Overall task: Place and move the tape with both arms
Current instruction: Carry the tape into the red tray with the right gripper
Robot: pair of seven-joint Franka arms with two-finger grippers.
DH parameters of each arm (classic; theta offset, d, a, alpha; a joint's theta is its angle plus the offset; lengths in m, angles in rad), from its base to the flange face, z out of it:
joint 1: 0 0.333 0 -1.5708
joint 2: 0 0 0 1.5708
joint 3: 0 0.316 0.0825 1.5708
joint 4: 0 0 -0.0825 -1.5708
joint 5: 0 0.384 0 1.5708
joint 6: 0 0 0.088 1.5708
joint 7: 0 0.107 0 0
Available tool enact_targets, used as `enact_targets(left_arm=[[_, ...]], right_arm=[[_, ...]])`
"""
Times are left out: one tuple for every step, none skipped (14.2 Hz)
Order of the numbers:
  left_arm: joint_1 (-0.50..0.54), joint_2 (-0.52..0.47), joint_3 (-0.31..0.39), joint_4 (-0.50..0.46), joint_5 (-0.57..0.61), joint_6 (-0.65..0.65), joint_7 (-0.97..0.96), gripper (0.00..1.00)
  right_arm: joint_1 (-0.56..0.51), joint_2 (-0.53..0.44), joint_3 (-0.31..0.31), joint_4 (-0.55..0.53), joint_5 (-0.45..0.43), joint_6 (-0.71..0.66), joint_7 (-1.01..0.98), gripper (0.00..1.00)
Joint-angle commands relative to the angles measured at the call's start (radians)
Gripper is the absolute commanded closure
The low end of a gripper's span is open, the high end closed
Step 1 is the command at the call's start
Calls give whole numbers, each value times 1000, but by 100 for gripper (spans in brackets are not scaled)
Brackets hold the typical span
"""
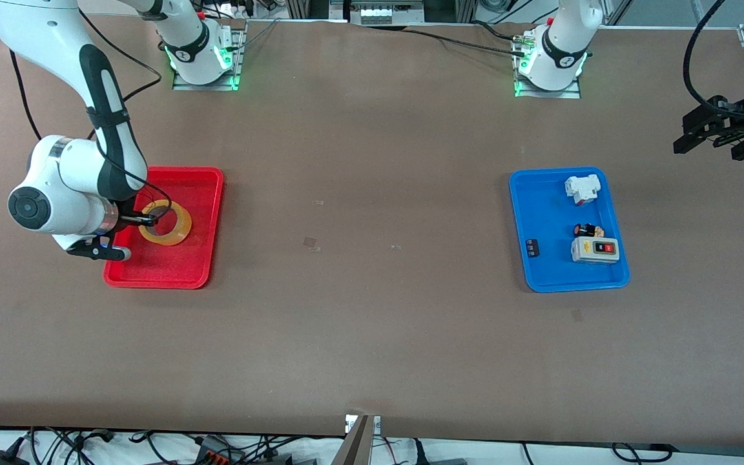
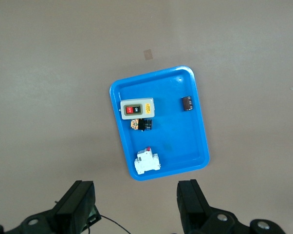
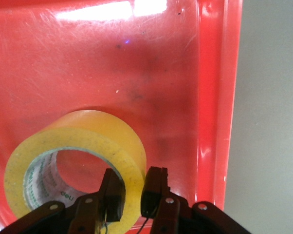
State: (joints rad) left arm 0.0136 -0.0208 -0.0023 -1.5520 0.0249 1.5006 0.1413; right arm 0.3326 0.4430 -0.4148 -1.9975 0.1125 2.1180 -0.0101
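The tape roll [image 3: 76, 163] lay flat in the red tray [image 1: 201, 184] at the right arm's end of the desk. We judged the grasp step in hand: the right pincer [image 3: 133, 195] clamped the roll's wall, one finger inside the hollow. Next came the opening of that pincer. The right wrist view showed that grip. The left pincer [image 2: 137, 207] waited, spread apart, above the blue tray [image 2: 197, 122].

yellow tape [image 1: 165, 223], red tray [image 1: 197, 187], blue tray [image 1: 543, 213]

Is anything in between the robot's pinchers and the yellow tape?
No. The right gripper already pinches the wall of the yellowish translucent tape roll in the red plastic tray. The left gripper waits open, high above the table.
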Motion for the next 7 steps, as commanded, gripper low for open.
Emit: enact_targets(left_arm=[[-1, -13, -4, -2, 26, -14, 6, 0], [-1, -13, -5, -2, 26, -14, 6, 0], [-1, -13, -5, -2, 26, -16, 6, 0], [-1, -13, -5, -2, 26, -16, 6, 0], [-1, -13, -5, -2, 26, -16, 6, 0], [0, -13, -5, 0, 26, -16, 6, 0], [0, -13, -5, 0, 24, -16, 6, 0]], right_arm=[[5, -12, -2, -7, 10, 13, -19, 5], [11, -32, -2, 5, 9, -12, -19, 0], [11, -73, -2, 17, 9, -65, -17, 0], [9, -111, -2, 49, 7, -120, -19, 0], [11, -139, -2, 90, 7, -171, -22, 0], [9, -156, -2, 161, 6, -237, -30, 0], [9, -159, -1, 246, 6, -319, -27, 0]])
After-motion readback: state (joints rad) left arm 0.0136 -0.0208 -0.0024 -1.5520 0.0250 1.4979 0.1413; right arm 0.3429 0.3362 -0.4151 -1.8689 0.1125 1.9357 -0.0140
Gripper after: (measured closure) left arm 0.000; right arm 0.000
